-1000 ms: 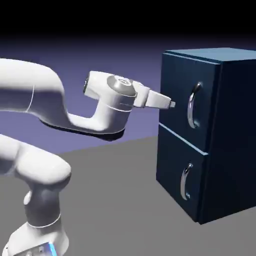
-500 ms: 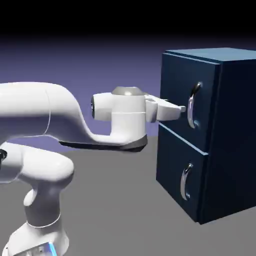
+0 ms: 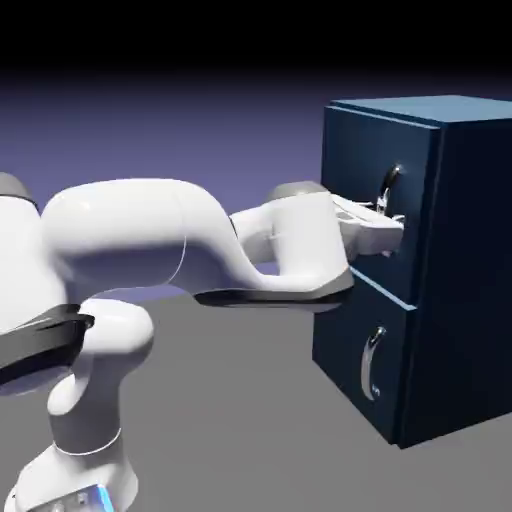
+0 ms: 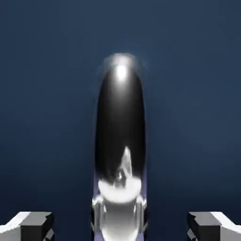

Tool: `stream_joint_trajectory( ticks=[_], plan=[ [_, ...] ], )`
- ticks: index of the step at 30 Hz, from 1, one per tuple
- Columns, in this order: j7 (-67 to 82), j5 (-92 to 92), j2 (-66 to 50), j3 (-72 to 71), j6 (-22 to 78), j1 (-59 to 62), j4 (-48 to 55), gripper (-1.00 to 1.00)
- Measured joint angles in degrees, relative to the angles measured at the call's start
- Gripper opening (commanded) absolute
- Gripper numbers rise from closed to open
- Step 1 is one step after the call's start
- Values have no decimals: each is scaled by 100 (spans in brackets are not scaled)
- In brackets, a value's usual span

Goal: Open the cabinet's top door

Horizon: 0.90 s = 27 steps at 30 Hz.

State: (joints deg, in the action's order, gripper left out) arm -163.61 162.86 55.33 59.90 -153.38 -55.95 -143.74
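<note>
Door (image 3: 355, 150) atop the navy cabinet (image 3: 470, 270) sits closed at the exterior view's right, above the lower panel (image 3: 340, 310). There, the end effector (image 3: 393, 226) hides the lower part of the upper handle (image 3: 394, 177); the hand view shows that curved silver bar between open, well-separated fingertips (image 4: 203, 226), with blue door visible on both sides. Beyond the cabinet's near bottom edge, bare grey bench (image 3: 250, 400) stretches left toward the white arm's base (image 3: 75, 480).

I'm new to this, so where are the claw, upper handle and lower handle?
Claw (image 4: 120, 226), hand view: midway between its fingertips.
Upper handle (image 4: 120, 108), hand view: its dark curved stretch.
Lower handle (image 3: 367, 365), exterior view: middle of its bar.
</note>
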Motion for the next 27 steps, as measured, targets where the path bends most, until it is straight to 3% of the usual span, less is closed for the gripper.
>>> stream_joint_trajectory(
  ticks=[12, 19, 27],
  plan=[
    [684, -2699, 440, -2467, 2292, 1695, -1968, -100],
    [-226, -2955, -170, -3764, 1576, 3080, -1897, -100],
    [-206, -4420, -5, -5423, 1714, 4125, -2206, -100]
  ],
)
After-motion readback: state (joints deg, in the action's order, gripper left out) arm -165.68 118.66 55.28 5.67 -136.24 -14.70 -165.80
